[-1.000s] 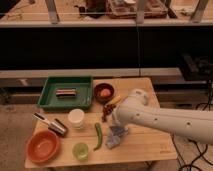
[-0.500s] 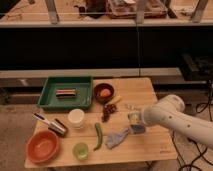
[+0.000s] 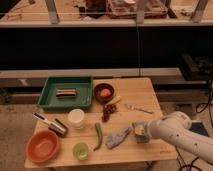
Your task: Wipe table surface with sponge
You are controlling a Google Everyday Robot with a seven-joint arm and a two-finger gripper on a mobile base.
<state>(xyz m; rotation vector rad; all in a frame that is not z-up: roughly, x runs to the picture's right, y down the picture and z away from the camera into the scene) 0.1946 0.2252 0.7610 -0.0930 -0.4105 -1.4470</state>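
My gripper (image 3: 140, 132) is at the end of the white arm (image 3: 177, 134), which reaches in from the right over the table's front right part. It is shut on the sponge (image 3: 139, 129), a small blue-grey block with a paler layer, held a little above the table surface (image 3: 145, 95) of light tan planks. A floppy pale blue-grey rag (image 3: 118, 138) lies just left of the sponge.
A green tray (image 3: 50, 102) with a small bar in it sits back left. Around the middle are a dark red bowl (image 3: 104, 92), grapes (image 3: 107, 113), a fork (image 3: 138, 108), a white cup (image 3: 76, 118) and a green chili (image 3: 98, 135). An orange bowl (image 3: 42, 147), a green cup (image 3: 80, 150) and a metal tool with a long handle are front left.
The arm has drawn back to the right, from over the table's middle to its right edge. The gripper with the sponge moved right, uncovering the rag.
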